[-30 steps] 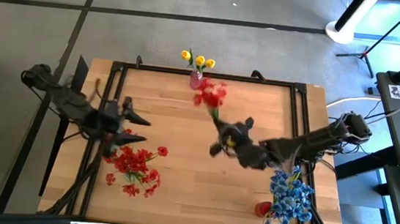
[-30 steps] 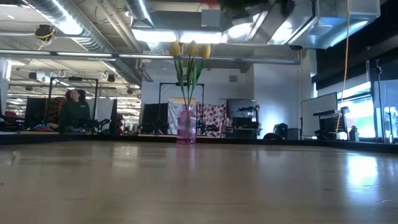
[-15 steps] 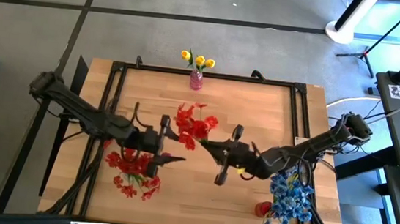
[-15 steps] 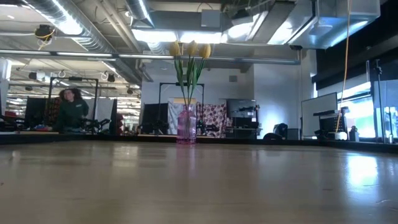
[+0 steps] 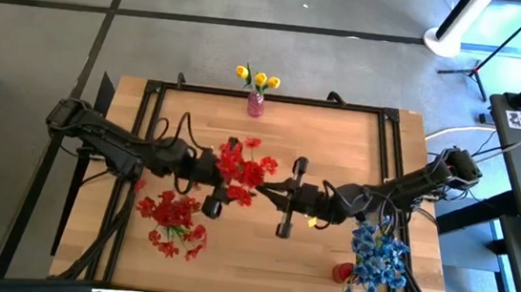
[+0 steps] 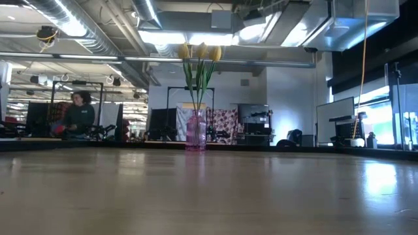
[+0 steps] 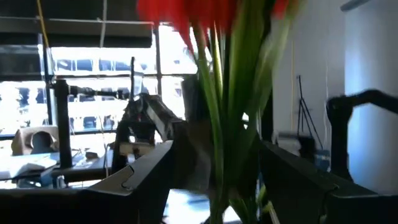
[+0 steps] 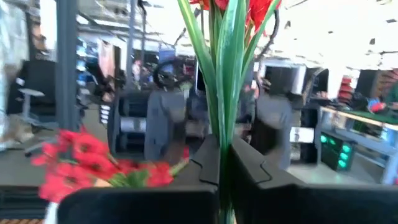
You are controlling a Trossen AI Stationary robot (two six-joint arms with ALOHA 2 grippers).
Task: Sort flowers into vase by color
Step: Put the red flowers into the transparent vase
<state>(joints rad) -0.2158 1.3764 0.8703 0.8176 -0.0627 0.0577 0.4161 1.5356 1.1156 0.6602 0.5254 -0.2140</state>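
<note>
Over mid-table, a red flower bunch (image 5: 244,168) is clamped by its stems in the closed right gripper (image 5: 270,193), w/ the left gripper (image 5: 211,182) spread wide around it. Judged a handover; next, left must close before right lets go. Red vase (image 5: 174,216) waits near the front-right corner, visible only from above; the low view shows just the yellow-tulip vase (image 6: 196,130).

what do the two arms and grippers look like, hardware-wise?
Both arms are dark, near-black jointed links. The left arm carries a loose black cable looping over its forearm. The right arm is the same build. Each gripper, the left gripper and the right gripper, has two dark flat fingers. No markings are readable.
</note>
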